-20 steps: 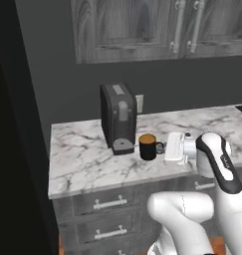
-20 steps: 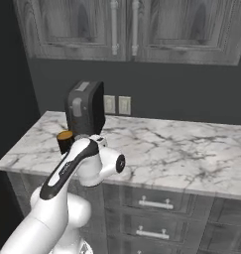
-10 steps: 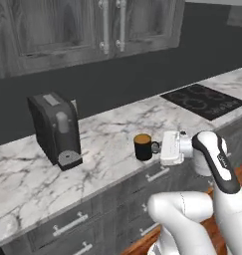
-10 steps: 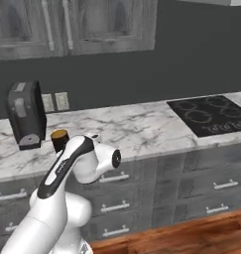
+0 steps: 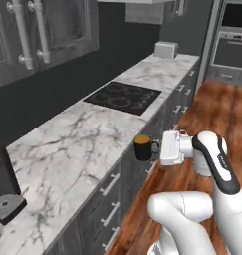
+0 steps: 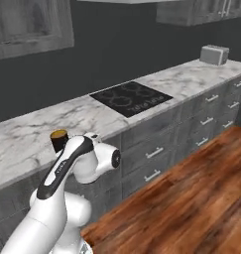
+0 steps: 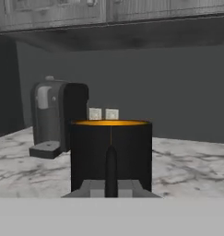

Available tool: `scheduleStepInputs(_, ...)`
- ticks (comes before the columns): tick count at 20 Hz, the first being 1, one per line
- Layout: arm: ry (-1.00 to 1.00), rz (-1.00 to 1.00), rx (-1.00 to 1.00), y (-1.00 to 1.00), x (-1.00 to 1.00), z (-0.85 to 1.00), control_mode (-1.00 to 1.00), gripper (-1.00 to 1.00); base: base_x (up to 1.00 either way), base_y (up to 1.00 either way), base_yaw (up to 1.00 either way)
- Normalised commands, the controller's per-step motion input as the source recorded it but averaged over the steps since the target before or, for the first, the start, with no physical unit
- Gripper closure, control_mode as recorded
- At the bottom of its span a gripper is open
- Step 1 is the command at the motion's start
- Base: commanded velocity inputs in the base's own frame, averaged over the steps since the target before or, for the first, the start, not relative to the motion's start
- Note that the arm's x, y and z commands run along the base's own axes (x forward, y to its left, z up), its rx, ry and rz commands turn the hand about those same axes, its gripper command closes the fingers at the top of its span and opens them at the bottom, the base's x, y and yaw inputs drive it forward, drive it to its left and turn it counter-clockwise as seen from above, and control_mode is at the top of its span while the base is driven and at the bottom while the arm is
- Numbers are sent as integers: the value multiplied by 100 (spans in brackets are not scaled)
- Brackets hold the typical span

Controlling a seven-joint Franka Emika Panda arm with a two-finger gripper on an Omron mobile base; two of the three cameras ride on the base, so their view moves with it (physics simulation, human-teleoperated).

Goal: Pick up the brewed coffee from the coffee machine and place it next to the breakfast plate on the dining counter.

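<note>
The brewed coffee, a black mug (image 5: pixel 142 147) with an orange-brown surface, hangs in the air just off the kitchen counter's front edge. My gripper (image 5: pixel 154 148) is shut on its handle side. From the right base, the mug (image 6: pixel 58 140) peeks out behind my forearm. In the hand view the mug (image 7: pixel 111 152) stands close between the fingertips (image 7: pixel 111 168), gripper (image 7: pixel 111 182) shut on it. The coffee machine (image 5: pixel 3 185) sits at the far left with its drip tray bare; it also stands behind the mug (image 7: pixel 58 117). The breakfast plate and dining counter are out of view.
A long marble kitchen counter (image 5: pixel 67 144) with grey drawers runs along the wall. It carries a black cooktop (image 5: pixel 123 97) (image 6: pixel 131 96) and a toaster (image 5: pixel 166 50) (image 6: pixel 214 54) at its far end. Wood floor (image 5: pixel 217 114) lies open to the right, and a wall oven (image 5: pixel 233 45) stands beyond.
The whole picture has swung as the base turned: the coffee machine slid off to the left and the cooktop and floor came in. The mug stays held in the gripper.
</note>
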Motion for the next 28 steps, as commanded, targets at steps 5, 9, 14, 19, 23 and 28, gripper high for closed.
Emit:
scheduleStepInputs(5,0,0,0,0,0,0,100,100,0,-2,-78)
scheduleStepInputs(9,0,0,0,0,0,0,100,100,0,-2,-77)
scheduleStepInputs(14,0,0,0,0,0,0,100,100,2,-7,-75)
scheduleStepInputs(19,0,0,0,0,0,0,100,100,1,-23,-71)
scheduleStepInputs(23,0,0,0,0,0,0,100,100,0,-25,-70)
scheduleStepInputs(28,0,0,0,0,0,0,100,100,0,-31,-68)
